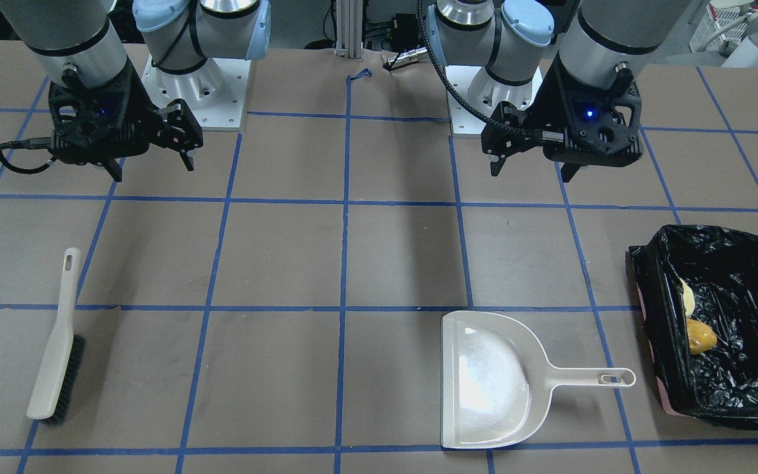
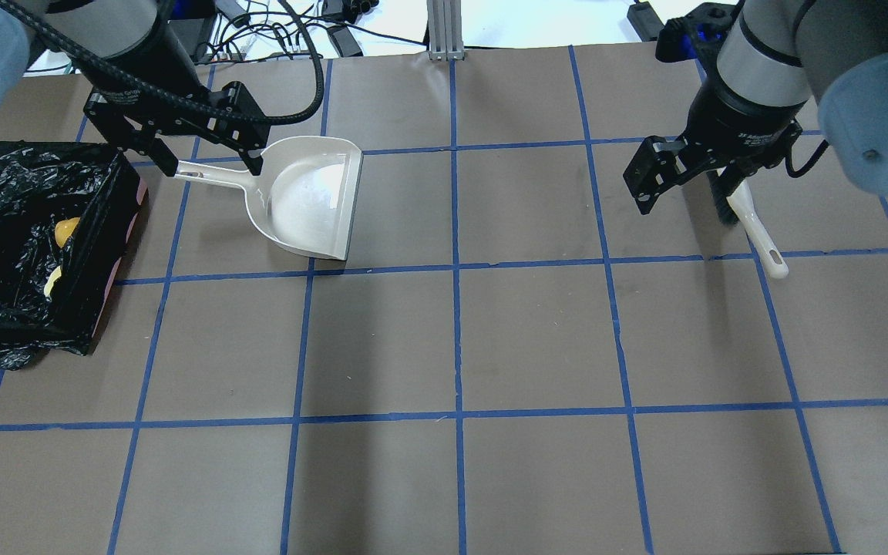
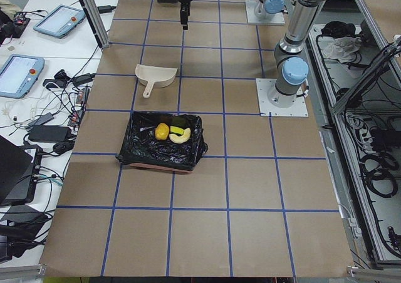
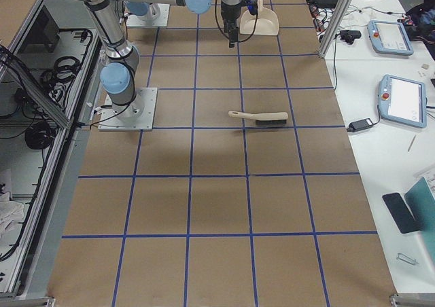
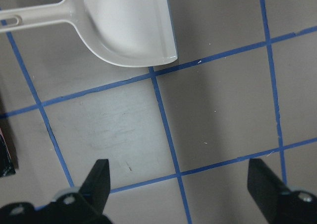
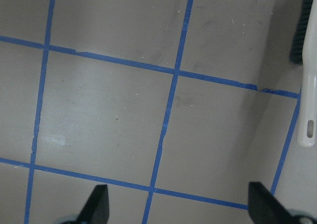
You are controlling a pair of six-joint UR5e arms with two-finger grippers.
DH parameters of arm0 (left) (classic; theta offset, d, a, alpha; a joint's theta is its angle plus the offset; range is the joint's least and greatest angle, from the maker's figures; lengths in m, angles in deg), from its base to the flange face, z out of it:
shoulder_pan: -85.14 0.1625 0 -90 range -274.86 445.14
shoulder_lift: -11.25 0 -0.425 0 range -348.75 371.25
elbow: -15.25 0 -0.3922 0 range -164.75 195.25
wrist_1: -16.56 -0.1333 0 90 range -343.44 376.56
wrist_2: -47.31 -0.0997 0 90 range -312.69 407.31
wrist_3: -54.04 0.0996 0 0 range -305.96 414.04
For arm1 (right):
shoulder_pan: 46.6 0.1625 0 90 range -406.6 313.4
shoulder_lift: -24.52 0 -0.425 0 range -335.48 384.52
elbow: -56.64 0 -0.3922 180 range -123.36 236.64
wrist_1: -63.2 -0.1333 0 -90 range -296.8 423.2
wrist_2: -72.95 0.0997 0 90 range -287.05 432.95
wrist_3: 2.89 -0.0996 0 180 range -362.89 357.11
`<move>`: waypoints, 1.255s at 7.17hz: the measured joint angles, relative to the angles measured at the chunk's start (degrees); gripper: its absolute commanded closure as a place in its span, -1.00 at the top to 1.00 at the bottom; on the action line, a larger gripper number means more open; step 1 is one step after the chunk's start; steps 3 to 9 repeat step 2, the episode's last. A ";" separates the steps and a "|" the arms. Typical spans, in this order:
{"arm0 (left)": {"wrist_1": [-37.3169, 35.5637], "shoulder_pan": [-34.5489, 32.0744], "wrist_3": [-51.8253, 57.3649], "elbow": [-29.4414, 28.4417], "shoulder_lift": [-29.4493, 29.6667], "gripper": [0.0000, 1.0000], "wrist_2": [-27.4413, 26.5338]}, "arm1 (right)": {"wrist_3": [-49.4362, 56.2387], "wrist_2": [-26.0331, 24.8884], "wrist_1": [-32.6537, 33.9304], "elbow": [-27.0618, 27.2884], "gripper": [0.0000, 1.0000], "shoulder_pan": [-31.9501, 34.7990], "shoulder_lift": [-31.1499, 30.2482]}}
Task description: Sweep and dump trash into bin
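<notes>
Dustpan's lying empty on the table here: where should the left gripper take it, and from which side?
Grip the dustpan by its handle, mid-length, coming straight down with the left gripper straddling its width. The handle lies flat, straight and narrow, pointing toward the bin; the rest of it looks too wide for the open jaws.

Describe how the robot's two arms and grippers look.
The left arm and right arm are silver tubes with pale blue joint caps. The black angular two-finger left gripper and right gripper each show a blue light. A braided black cable runs along the left arm.
</notes>
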 measured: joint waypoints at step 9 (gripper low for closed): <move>-0.36 0.28 -0.06 0.27 -0.88 1.00 -0.21 | -0.04 -0.03 -0.01 0.00 1.00 -0.09 -0.01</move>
